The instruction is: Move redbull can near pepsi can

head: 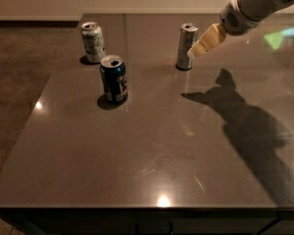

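The redbull can [187,46] stands upright toward the far side of the dark table [157,160]. Just beside it, on its right, hangs the gripper [204,42], its tip close to the can's side; whether they touch cannot be told, but the gripper is open. The pepsi can [114,80] stands upright, well to the left of the redbull can and nearer the camera. A whitish patterned can [93,42] stands farther left still, level with the redbull can.

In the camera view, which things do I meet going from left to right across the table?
Whitish patterned can, pepsi can, redbull can, then the hand, hovering close at that can's right side.
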Available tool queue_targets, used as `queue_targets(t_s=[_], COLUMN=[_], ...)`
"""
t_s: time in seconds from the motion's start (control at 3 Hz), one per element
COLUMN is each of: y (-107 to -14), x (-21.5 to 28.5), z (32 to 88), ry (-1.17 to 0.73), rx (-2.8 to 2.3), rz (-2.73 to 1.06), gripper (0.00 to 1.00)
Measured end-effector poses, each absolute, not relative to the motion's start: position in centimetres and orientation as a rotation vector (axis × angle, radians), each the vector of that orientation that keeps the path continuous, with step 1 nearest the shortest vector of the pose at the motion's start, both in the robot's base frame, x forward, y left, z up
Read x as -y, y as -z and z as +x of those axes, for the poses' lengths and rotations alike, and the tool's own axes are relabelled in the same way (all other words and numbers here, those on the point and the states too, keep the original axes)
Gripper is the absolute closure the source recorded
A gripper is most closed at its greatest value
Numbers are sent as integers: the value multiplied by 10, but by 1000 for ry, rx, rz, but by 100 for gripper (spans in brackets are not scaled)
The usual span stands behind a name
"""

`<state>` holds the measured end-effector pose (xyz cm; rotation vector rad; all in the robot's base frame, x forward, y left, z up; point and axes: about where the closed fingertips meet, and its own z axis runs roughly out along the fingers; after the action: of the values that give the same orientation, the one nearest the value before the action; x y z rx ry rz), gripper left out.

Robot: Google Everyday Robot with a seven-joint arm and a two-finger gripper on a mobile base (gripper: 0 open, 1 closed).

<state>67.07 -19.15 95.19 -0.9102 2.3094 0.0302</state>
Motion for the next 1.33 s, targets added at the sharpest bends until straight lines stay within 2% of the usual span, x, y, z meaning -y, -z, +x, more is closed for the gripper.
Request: queue_targets(t_s=[1.0, 1.33], y=[-935, -930], x=[159, 149], z=[738, 745], ry=[-123, -157], rx=[-2273, -2264], rz=[-777, -778], gripper=[0, 17])
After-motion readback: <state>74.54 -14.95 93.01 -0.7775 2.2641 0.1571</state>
